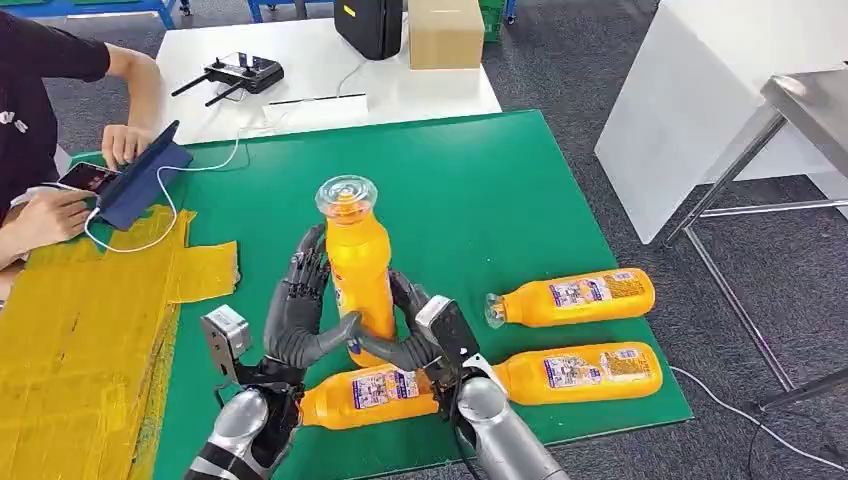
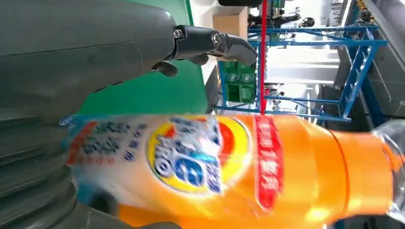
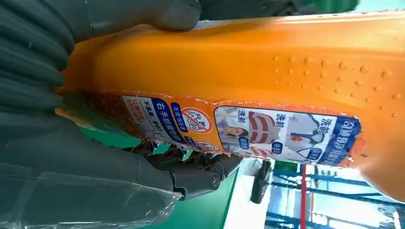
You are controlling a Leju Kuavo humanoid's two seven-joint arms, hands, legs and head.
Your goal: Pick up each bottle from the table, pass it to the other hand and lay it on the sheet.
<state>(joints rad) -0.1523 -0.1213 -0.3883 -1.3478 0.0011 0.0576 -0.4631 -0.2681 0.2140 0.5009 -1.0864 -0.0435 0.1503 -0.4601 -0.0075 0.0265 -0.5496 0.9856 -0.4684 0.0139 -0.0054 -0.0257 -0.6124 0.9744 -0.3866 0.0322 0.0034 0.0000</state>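
Held bottle: the upright orange plastic bottle with a clear cap (image 1: 357, 268) stands off the desk between both hands, above the green mat (image 1: 480, 190), its cap pointing up.
Step in hand: by my reading this is the handover, with the bottle shared by both hands and neither one alone carrying it.
Doing it well: the receiving hand should close firmly round the body before the giving hand lets go; the bottle is tall and smooth, so a loose wrap could let it slip or tip. Which hand gives and which receives I cannot tell.
Left hand: the left hand (image 1: 298, 305) has dark fingers open against the bottle's left side and its thumb pressed against the lower body.
Right hand: the right hand (image 1: 412, 325) wraps the bottle's lower right side; the right wrist view shows its thumb and fingers closed on the labelled body.
Other bottles: three like orange bottles lie on their sides on the mat: one (image 1: 372, 392) just below the held bottle, two (image 1: 572, 297) (image 1: 580, 371) to its right.
Sheet: the yellow cardboard sheet (image 1: 85, 330) lies left of the held bottle, beside the mat.
Bystander: a person's hands (image 1: 122, 145) work at a tablet beyond the sheet.
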